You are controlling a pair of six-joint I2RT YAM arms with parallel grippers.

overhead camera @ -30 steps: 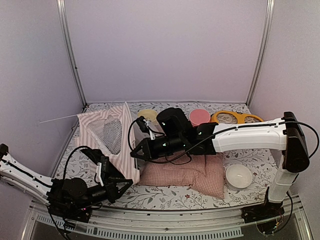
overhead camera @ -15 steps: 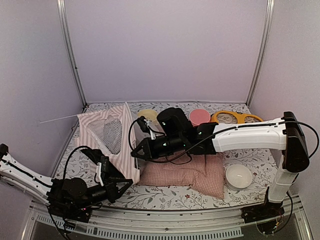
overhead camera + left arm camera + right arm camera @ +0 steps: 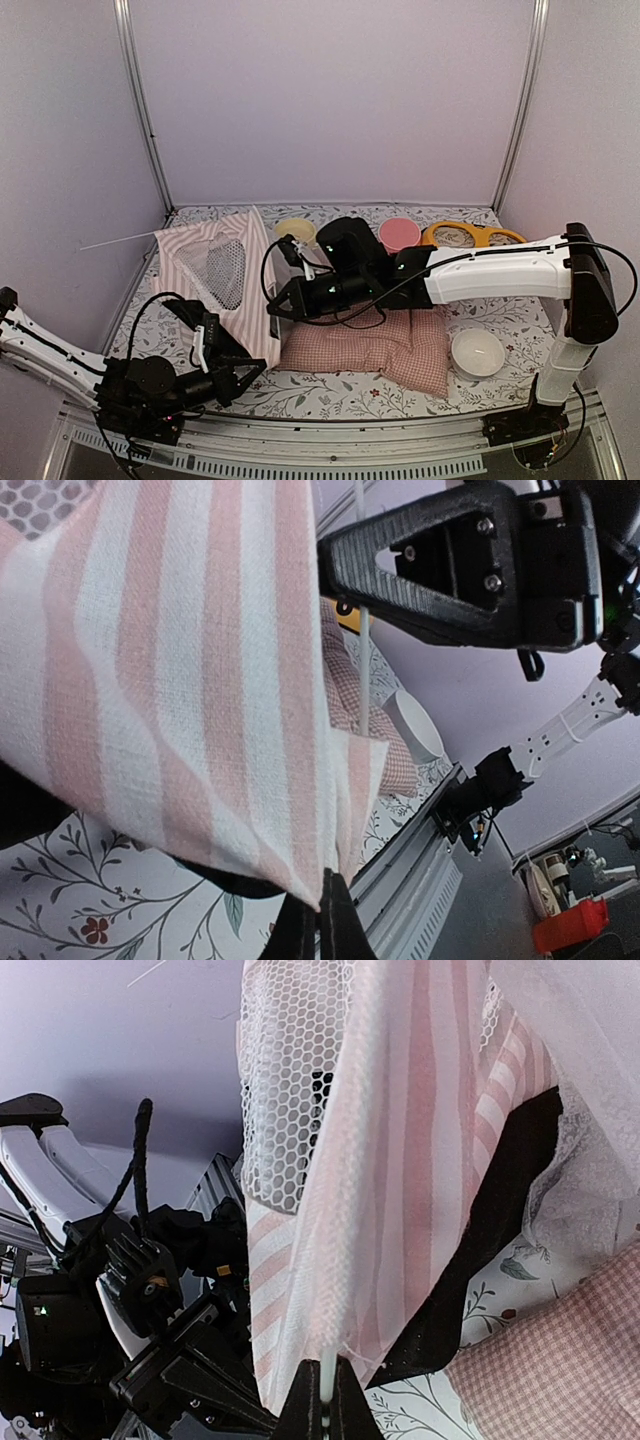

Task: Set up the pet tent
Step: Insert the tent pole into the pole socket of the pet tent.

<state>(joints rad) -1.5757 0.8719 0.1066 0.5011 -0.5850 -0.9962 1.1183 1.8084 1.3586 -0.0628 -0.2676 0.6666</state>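
Note:
The pet tent [image 3: 215, 275], pink-and-white striped with a mesh window [image 3: 226, 270], stands partly raised at the left of the table. A thin white pole [image 3: 115, 239] sticks out left from its top. My left gripper [image 3: 252, 370] is shut on the tent's lower front corner [image 3: 322, 885]. My right gripper [image 3: 272, 308] is shut on a thin white pole end [image 3: 327, 1378] at the tent's right edge, where the sleeve fabric [image 3: 340, 1210] runs up. The sheer curtain [image 3: 570, 1070] shows at the right of the right wrist view.
A pink checked cushion [image 3: 385, 350] lies right of the tent. A white bowl [image 3: 477, 352] sits at the right. A cream dish [image 3: 294, 229], a pink bowl [image 3: 399, 234] and a pair of orange-handled scissors stand along the back. The table's front rail [image 3: 420, 870] is close to my left gripper.
My right gripper with the pole has shifted slightly right, pulling the tent's right edge a little with it. The left arm has barely moved.

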